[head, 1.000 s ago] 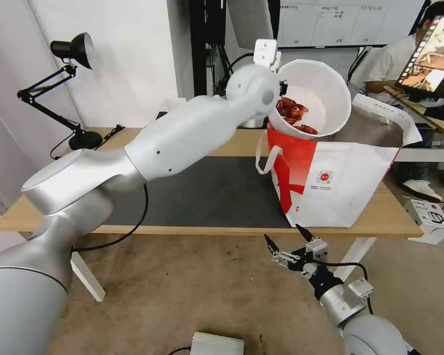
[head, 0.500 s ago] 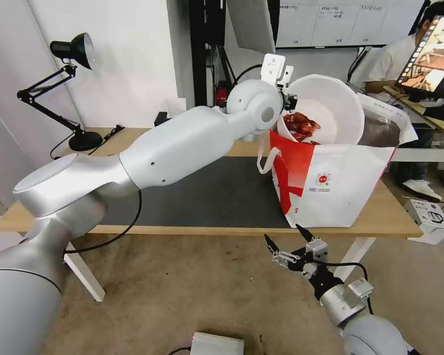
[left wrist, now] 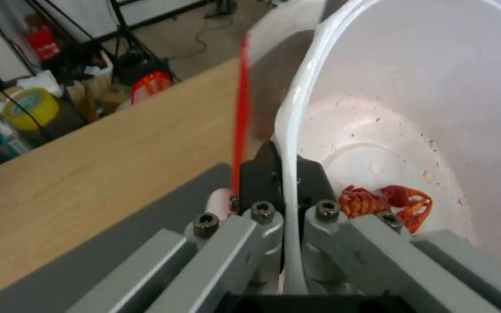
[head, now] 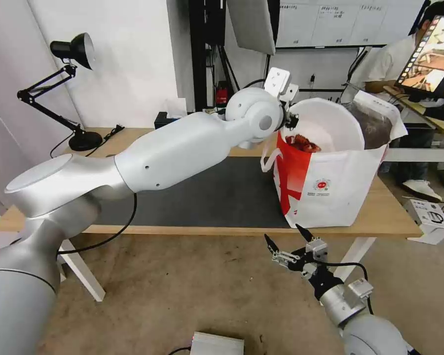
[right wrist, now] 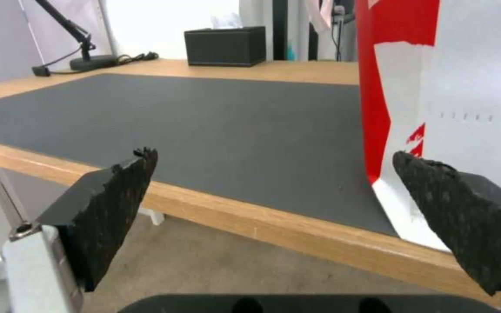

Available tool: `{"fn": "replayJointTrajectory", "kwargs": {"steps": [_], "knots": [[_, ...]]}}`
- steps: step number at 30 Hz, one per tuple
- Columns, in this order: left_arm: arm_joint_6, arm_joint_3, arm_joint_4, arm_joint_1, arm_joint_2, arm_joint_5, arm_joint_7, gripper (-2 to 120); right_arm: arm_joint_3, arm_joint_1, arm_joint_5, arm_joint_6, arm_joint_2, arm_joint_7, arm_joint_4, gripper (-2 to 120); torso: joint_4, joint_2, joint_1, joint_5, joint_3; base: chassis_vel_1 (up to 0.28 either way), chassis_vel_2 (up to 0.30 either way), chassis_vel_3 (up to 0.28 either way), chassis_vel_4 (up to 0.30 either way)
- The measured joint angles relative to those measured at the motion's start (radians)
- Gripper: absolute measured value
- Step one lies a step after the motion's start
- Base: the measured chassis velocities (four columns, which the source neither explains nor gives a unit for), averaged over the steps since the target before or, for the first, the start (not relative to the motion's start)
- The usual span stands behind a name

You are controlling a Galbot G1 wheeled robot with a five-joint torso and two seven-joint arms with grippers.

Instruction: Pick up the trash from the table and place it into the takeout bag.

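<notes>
Placement step now, by my reading; the left end effector [head: 292, 120] is clamped on the rim of the white bowl [head: 330, 123], one finger [left wrist: 262, 182] outside the wall and one inside, and the bowl hangs tilted in the mouth of the takeout bag [head: 330, 187], partly below the bag's edge on the end effector's side; red scraps [left wrist: 387, 204] sit at the bowl's bottom, just beyond the inner finger. The bag stands on the worktop [head: 222, 143], partly on the dark mat [right wrist: 204, 113] directly under the wrist; a black tissue box [right wrist: 225, 40] sits well back from the parked arm. The right end effector [head: 288, 243] idles in front of the worktop's front edge, fingers spread wide, gripping nothing. What's called for next, I'd say: sink the bowl fully past the foil lining, keep it level enough that scraps don't spill, then release; the soft bag wall could fold inward.
</notes>
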Motion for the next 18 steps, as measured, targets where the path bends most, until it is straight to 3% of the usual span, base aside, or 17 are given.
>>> {"fn": "replayJointTrajectory", "kwargs": {"steps": [4,12,18], "knots": [[0.016,0.000,-0.002,0.003,-0.006,0.002,-0.003,2,0.000,0.000,0.000,0.000,0.000,0.000,0.000,100,0.0000,0.000,0.000,0.0000,0.000,0.000,0.000,0.000,0.000],[0.005,-0.005,-0.016,0.014,-0.007,0.019,-0.005,30,0.000,0.000,0.000,0.000,0.000,0.000,0.000,100,0.0000,0.000,0.000,0.0000,0.000,0.000,0.000,0.000,0.000],[-0.061,-0.027,-0.033,0.020,0.011,0.038,-0.004,54,0.000,0.000,0.000,0.000,0.000,0.000,0.000,100,-0.0001,0.000,0.000,0.0000,0.000,0.000,0.000,0.000,0.000]]}}
